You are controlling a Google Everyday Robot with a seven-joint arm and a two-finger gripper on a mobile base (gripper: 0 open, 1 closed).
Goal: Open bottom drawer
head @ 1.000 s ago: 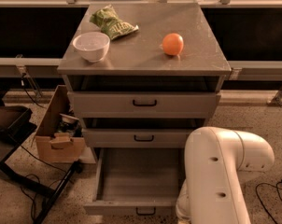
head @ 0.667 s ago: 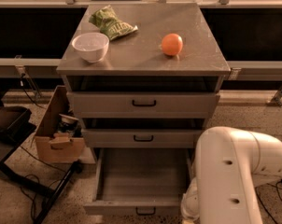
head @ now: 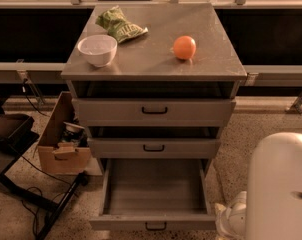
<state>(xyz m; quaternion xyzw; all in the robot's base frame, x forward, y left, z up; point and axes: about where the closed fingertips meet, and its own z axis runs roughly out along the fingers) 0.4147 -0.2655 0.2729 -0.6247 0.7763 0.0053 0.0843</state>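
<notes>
The bottom drawer of the grey metal cabinet stands pulled far out, its inside bare, with its small black loop handle at the lower edge of the view. The middle drawer and the top drawer above it are pushed in. My gripper is partly in view. My white arm shows at the lower right, beside the open drawer's right side and apart from it.
On the cabinet top are a white bowl, a green bag and an orange. A cardboard box with clutter stands on the floor to the left, next to a black stand and cables.
My white arm has moved to the right, away from the drawer's front. The bottom drawer has stayed pulled out.
</notes>
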